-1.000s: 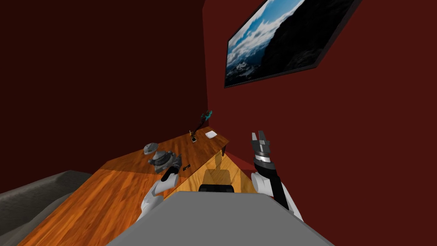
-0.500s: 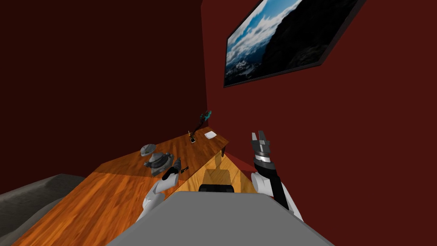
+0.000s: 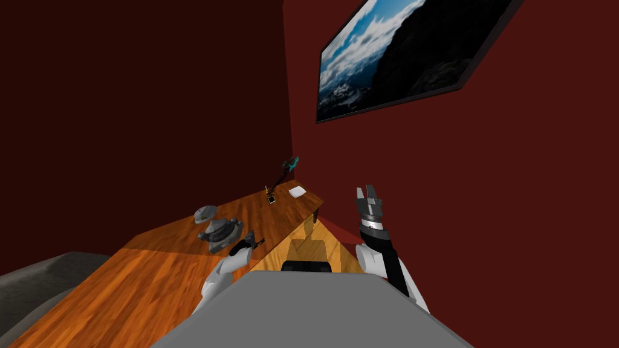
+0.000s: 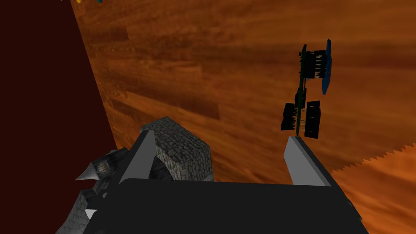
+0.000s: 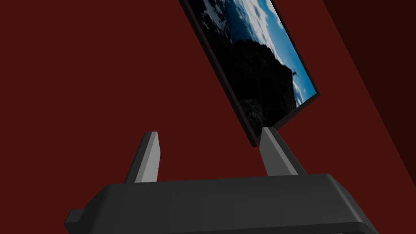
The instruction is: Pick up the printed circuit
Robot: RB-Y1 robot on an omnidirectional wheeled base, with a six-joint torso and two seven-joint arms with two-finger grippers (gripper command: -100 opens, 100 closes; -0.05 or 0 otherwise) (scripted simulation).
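Over the last second the whole head view has slid: the wooden table (image 3: 151,272) and everything on it now sit a little further left and lower, and the wall has shifted too. We read that as our own base or torso moving, not the objects. The left gripper (image 4: 219,136) hangs low over the tabletop with its 2 fingers spread wide and nothing between them.

The printed circuit (image 4: 301,99), a thin green board with black components and a blue part, lies on the wood just beyond the tip of 1 finger, outside the gap. A grey stone-textured object (image 4: 183,150) sits close against the other finger.

Our judgement is that the shift has brought the board within reach but not yet in line. The hand needs a sideways correction toward the board, away from the stone piece, before it closes.

The right gripper (image 3: 367,192) is raised beside our chest, fingers apart and empty.
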